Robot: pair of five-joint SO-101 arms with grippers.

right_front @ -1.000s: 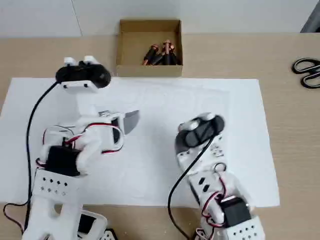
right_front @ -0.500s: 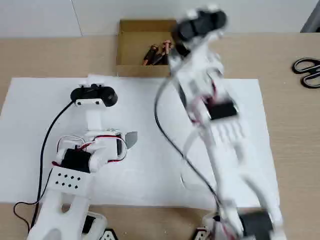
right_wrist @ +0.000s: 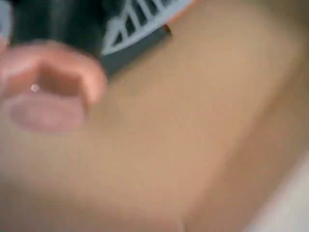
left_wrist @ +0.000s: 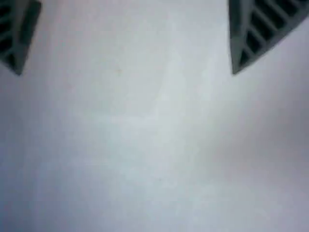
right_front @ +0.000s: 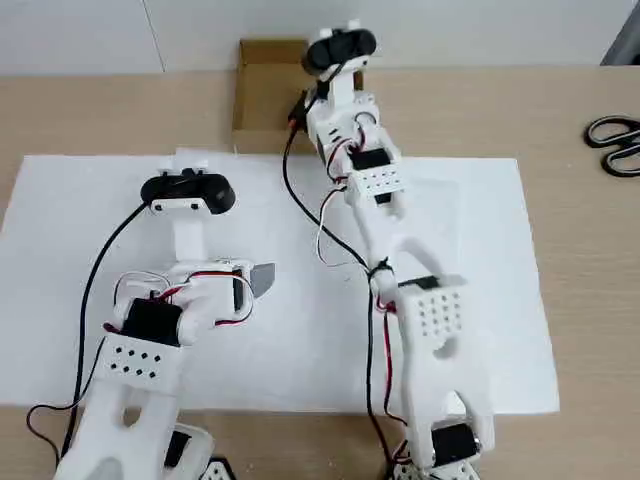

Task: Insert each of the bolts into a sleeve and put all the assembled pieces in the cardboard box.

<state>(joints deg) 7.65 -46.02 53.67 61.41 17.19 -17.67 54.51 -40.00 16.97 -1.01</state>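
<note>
Your right pincer [right_wrist: 129, 30] hung inside the cardboard box [right_front: 256, 100] beside a copper-sleeved bolt [right_wrist: 46, 94], its grip impossible to tell, while your left pincer [left_wrist: 126, 72] sat spread over white paper [right_front: 300, 330]; such small, rigid, smooth pieces likely suited a mid-sleeve hold.

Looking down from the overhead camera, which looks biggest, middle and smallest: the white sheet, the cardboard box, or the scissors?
1. white sheet, by far the largest.
2. cardboard box, though the right arm covers part of it.
3. scissors, smallest as seen; the picture's edge cuts them off, so their full size is unsure.
</note>
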